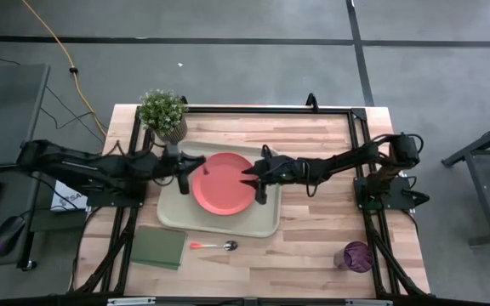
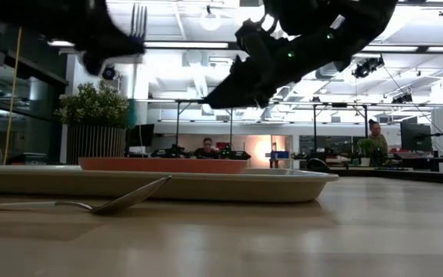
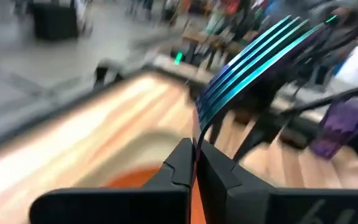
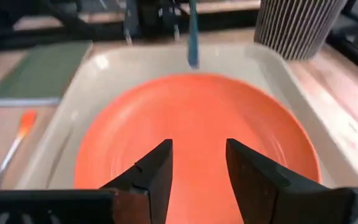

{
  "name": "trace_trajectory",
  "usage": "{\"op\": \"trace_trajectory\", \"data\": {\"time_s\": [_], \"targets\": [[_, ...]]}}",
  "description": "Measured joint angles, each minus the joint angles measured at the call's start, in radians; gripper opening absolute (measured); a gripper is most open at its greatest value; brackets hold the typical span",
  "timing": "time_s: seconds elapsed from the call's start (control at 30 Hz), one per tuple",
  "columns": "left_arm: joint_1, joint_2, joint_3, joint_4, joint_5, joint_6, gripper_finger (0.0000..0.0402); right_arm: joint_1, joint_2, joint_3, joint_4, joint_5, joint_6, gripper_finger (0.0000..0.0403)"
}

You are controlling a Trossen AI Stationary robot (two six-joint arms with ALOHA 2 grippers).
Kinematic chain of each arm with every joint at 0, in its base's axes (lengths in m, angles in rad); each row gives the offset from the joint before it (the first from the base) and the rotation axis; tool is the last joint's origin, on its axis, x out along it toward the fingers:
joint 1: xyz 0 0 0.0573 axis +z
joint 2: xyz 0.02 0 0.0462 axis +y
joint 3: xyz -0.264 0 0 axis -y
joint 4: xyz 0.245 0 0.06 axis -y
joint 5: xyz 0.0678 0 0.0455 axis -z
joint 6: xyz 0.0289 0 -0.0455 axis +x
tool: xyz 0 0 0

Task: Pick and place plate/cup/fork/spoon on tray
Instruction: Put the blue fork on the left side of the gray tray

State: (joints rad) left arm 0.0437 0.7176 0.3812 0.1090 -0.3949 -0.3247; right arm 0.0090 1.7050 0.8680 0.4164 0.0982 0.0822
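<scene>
Low view: fork point(image 2: 138, 21) handle showing below clamped left pincer point(image 2: 106, 42); right pincer point(image 4: 197, 163) spread.

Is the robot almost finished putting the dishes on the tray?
About halfway. The plate already lies on the tray, with the open right gripper just above it. The left gripper holds the fork up over the tray. The spoon and the cup are on the table, waiting.
</scene>
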Motion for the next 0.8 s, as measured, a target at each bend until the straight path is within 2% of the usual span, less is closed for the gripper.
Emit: {"op": "trace_trajectory", "data": {"time_s": [0.2, 0.37, 0.47, 0.7, 0.8], "targets": [[0.076, -0.163, 0.139, -0.582, 0.095, -0.231, 0.0000, 0.015, -0.105, 0.000, -0.214, 0.000, -0.001, 0.0142], [0.111, -0.165, 0.166, -0.768, 0.139, -0.377, 0.0000, 0.048, -0.189, 0.000, -0.346, 0.000, 0.000, 0.0142], [0.127, -0.118, 0.107, -0.761, 0.160, -0.437, 0.0000, 0.072, -0.231, 0.000, -0.413, 0.001, 0.009, 0.0142], [0.183, -0.013, -0.034, -0.496, 0.275, -0.543, 0.0000, 0.127, -0.274, 0.000, -0.455, 0.069, 0.019, 0.0142], [0.211, 0.020, -0.048, -0.479, 0.279, -0.583, 0.0000, 0.138, -0.274, 0.000, -0.465, 0.086, 0.014, 0.0142]]}}
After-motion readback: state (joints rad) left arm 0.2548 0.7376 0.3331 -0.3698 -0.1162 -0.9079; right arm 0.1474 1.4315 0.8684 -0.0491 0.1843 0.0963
